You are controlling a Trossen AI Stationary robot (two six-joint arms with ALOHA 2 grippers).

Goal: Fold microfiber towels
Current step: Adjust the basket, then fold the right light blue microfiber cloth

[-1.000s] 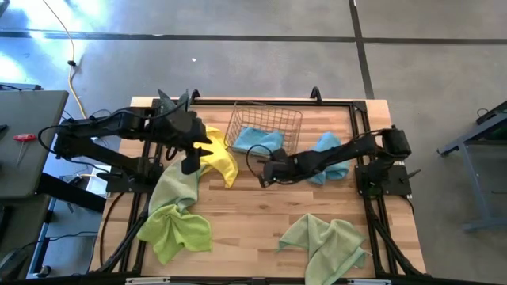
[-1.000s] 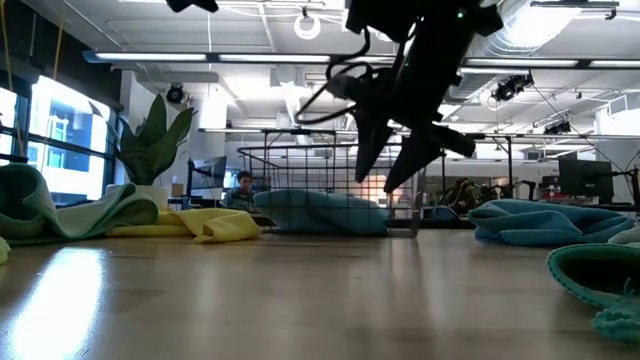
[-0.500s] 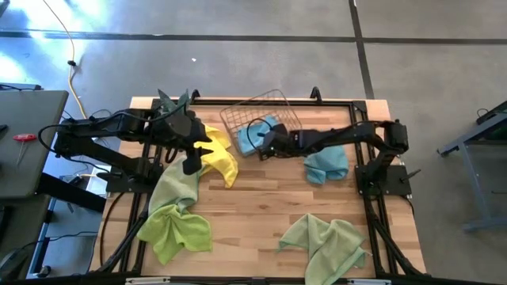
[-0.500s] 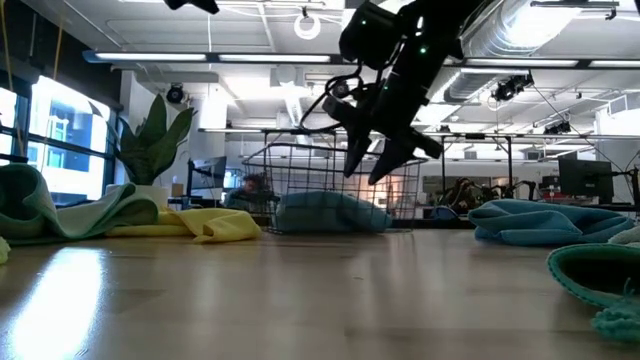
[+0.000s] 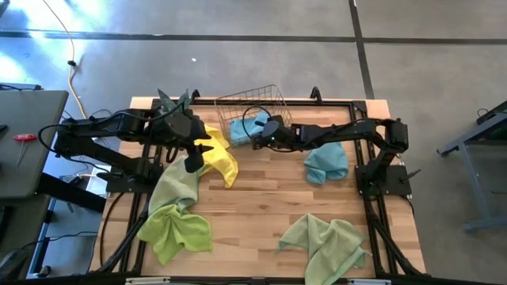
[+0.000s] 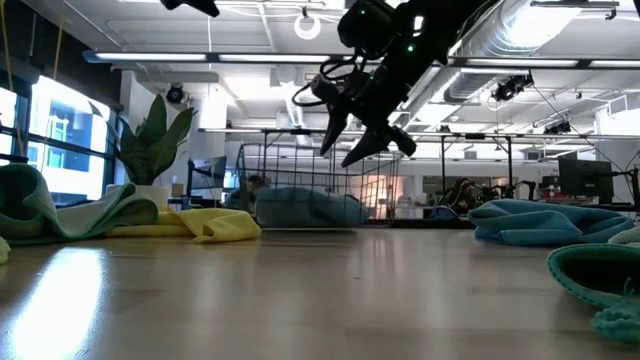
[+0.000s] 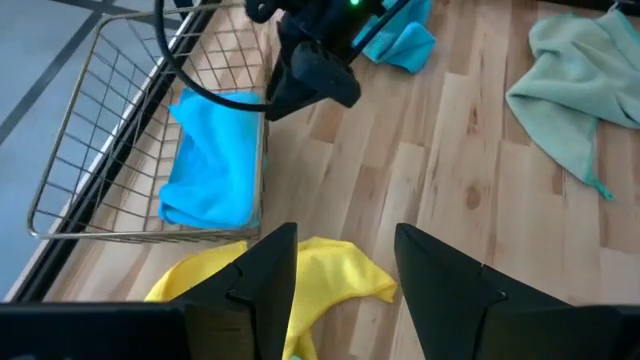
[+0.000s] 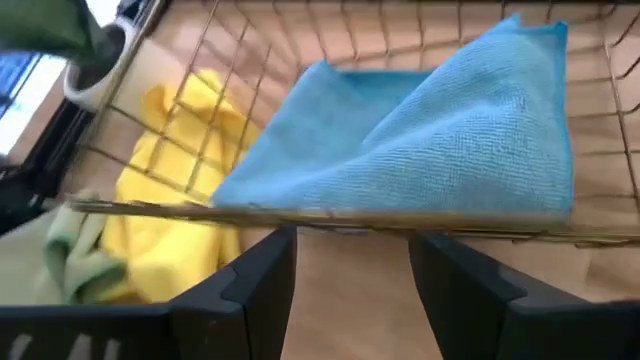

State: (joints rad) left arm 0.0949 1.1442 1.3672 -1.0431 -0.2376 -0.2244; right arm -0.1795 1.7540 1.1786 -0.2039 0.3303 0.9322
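basket (image 5: pixel 247 107) upright near right gripper (image 5: pixel 258 141), fingers apart, empty; blue towel (image 5: pixel 242 131) inside.

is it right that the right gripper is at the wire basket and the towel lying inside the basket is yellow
Not quite: the towel inside the wire basket is light blue, not yellow. The right wrist view shows it plainly, with the yellow towel lying outside, beyond the basket's wires. The rest holds: the right gripper is at the basket, as the high view shows.
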